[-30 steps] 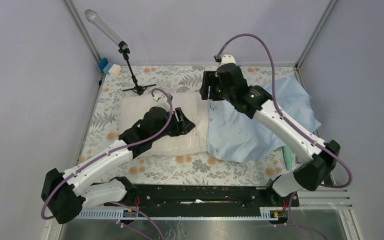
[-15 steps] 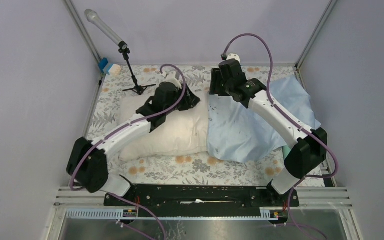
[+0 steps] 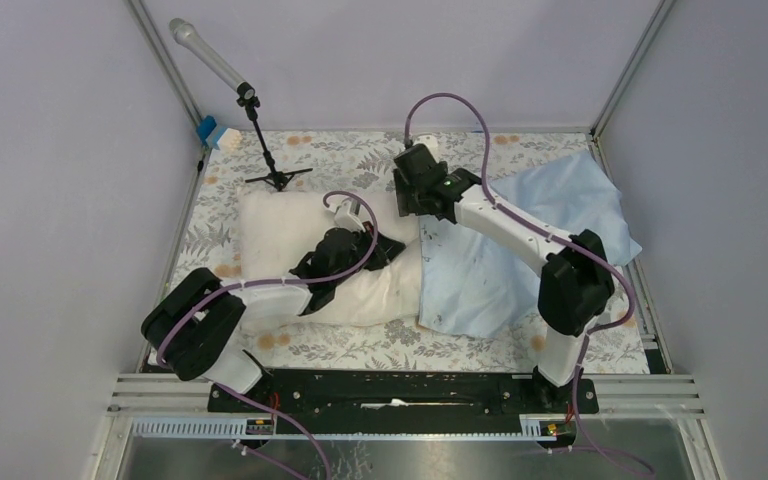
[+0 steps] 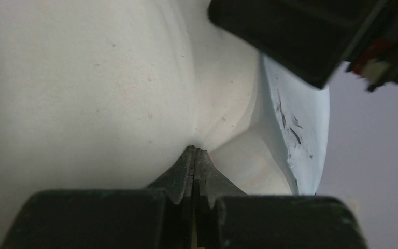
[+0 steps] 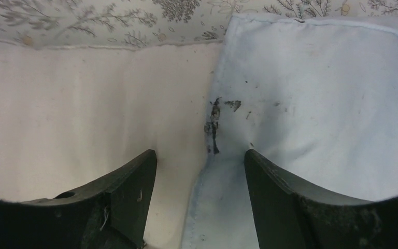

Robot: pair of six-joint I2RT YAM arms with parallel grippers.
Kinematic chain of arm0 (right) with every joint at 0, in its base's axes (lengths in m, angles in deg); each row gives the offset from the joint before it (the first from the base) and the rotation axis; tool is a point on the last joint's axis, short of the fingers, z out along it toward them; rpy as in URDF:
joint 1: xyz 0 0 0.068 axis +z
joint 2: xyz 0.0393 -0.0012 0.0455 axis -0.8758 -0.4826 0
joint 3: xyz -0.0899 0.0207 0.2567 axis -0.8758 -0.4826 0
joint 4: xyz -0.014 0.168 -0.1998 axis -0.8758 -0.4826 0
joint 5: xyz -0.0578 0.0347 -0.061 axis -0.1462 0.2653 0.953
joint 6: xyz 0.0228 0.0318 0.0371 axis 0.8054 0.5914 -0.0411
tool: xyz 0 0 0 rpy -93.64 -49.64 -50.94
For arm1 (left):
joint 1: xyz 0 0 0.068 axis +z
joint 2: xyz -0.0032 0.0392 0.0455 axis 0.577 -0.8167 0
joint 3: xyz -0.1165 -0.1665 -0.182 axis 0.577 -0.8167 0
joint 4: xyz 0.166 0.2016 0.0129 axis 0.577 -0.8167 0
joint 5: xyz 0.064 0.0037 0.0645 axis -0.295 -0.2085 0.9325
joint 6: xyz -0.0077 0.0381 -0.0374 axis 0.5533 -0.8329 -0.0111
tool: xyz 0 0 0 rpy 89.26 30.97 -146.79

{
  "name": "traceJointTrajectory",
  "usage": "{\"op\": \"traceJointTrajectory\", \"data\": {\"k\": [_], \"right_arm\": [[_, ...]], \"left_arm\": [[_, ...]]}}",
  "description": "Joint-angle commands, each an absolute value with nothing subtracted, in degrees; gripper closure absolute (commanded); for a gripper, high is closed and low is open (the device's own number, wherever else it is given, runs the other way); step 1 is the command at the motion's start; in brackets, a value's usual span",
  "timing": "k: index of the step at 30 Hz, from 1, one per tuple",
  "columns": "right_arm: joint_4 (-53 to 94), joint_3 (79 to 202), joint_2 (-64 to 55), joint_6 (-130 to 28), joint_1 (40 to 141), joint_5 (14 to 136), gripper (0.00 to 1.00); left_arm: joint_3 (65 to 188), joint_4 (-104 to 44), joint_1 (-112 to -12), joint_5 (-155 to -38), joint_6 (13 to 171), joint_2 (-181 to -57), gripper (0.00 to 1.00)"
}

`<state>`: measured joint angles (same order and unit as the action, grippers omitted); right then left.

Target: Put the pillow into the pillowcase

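The cream pillow (image 3: 280, 225) lies on the left half of the table, its right end against the light-blue pillowcase (image 3: 520, 250). My left gripper (image 3: 388, 246) rests on the pillow's right end. In the left wrist view the left gripper (image 4: 194, 151) is shut, with a pucker of pillow (image 4: 83, 104) fabric pinched at its tips and the pillowcase (image 4: 296, 116) edge just beyond. My right gripper (image 3: 410, 203) is open. In the right wrist view the right gripper (image 5: 201, 155) straddles the seam, with one finger over the pillow (image 5: 83, 104) and the other over the stained pillowcase (image 5: 316, 93) hem.
A microphone on a small black tripod (image 3: 263, 140) stands at the back left, beside a blue-and-white object (image 3: 218, 133). The grey floral tablecloth (image 3: 360, 345) covers the table. Metal frame posts and walls close in the sides and back.
My left arm shifted slightly toward the pillow's right end and its jaws closed on the fabric. The right gripper shifted nearer, onto the pillowcase's edge.
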<state>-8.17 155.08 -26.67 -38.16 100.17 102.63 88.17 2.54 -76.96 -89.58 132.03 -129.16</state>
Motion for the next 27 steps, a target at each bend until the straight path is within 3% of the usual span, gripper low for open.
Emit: {"op": "traceJointTrajectory", "data": {"k": [1,4,11,17,21,27], "right_arm": [[-11.2,158.27,-27.72,-40.96,101.49,114.1,0.29],[-11.37,158.55,-28.37,-42.14,101.61,116.93,0.31],[-12.61,162.86,-32.78,-44.61,101.5,120.37,0.55],[-17.71,172.75,-38.33,-45.41,102.38,119.04,1.0],[-19.84,179.0,-37.91,-44.26,106.66,115.72,1.0],[-16.45,182.91,-36.02,-37.8,112.98,101.24,1.0]], "left_arm": [[83.51,-4.61,-79.15,-92.23,133.72,-132.02,1.0],[83.24,-4.09,-79.7,-92.4,133.98,-132.42,1.0],[82.45,-3.31,-80.52,-92.29,134.18,-133.0,1.0],[79.52,0.13,-82.22,-91.68,135.76,-133.89,1.0],[79.35,1.87,-83.12,-91.8,135.74,-135.79,1.0],[80.07,3.81,-84.45,-91.92,135.88,-138.33,1.0]]}}
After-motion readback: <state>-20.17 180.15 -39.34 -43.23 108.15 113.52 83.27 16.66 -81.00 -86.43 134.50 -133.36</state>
